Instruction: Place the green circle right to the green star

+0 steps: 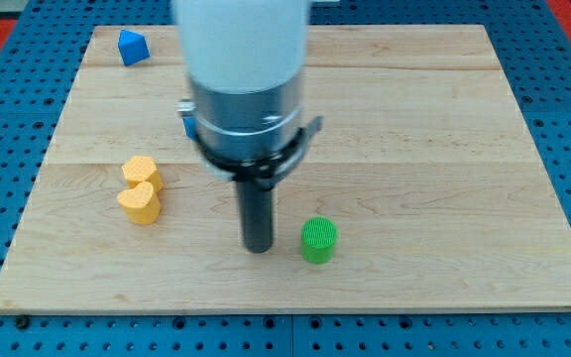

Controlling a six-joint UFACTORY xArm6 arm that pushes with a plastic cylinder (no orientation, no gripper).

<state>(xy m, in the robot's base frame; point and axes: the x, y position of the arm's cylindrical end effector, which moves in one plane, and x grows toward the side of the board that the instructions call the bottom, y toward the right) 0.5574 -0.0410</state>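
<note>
Green circle (318, 240) sits near the board's (444, 149) bottom edge, about mid-width. Tip (258, 247) is just left of it, apart; no gripper, nothing grasped. Two yellow blocks (140, 189) touch near left edge. Blue block (132, 47) at top-left corner.

Pale wooden board (414, 119), blue perforated surface (563, 119) around; red strip top corners

Tip (258, 248) just left of circle (318, 240)
</note>
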